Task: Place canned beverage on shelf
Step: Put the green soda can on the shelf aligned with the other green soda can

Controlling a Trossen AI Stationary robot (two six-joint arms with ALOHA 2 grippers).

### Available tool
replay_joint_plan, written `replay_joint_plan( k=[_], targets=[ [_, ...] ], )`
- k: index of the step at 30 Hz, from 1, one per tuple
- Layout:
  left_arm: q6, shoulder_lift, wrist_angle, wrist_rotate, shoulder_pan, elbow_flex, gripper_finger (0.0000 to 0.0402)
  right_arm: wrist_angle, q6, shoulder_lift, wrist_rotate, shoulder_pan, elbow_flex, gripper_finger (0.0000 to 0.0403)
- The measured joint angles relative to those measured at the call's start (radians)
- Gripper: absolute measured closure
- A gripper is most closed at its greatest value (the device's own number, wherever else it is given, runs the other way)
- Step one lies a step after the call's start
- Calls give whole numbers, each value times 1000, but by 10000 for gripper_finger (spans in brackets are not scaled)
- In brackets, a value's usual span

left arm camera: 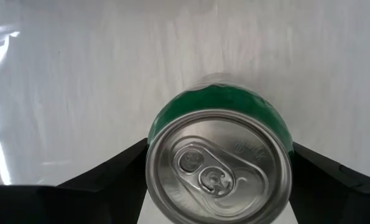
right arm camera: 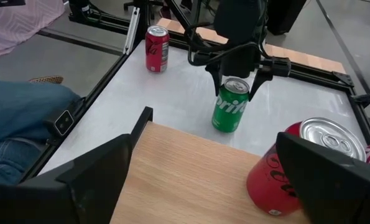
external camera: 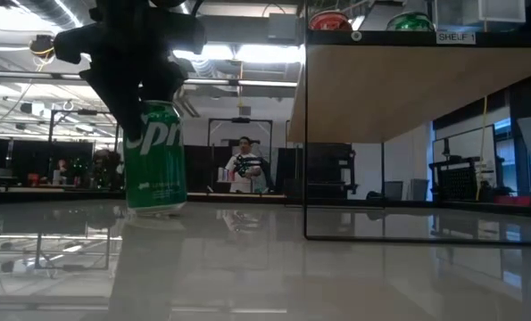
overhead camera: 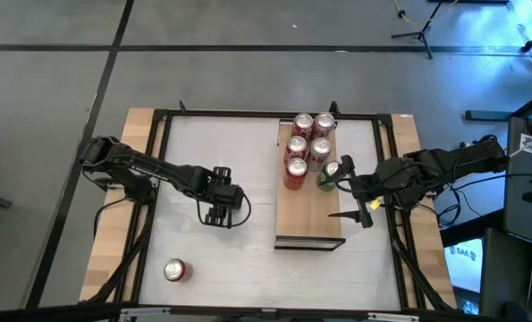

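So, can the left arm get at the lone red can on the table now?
Probably not yet: the left gripper has its fingers on both sides of the green can. The bare table between it and the red can looks free.

Overhead looks straight down; low camera skims the counter (external camera: 247, 267); left wrist hovers close above the green can (left arm camera: 220, 163), right wrist's facing it too.
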Motion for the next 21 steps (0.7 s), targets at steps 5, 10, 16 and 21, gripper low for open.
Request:
replay_joint_plan(
  k=[5,10,16,21],
  targets=[
    [-8,-1,0,0,0,0,108,0,1,0,9,0,0,6],
    [-8,-1,0,-3,0,0,108,0,0,0,9,0,0,6],
    [-9,-2,7,-3,0,0,108,0,0,0,10,0,0,6],
    [-9,-2,25,11,0,2,92,0,-5,0,10,0,0,6]
  ],
)
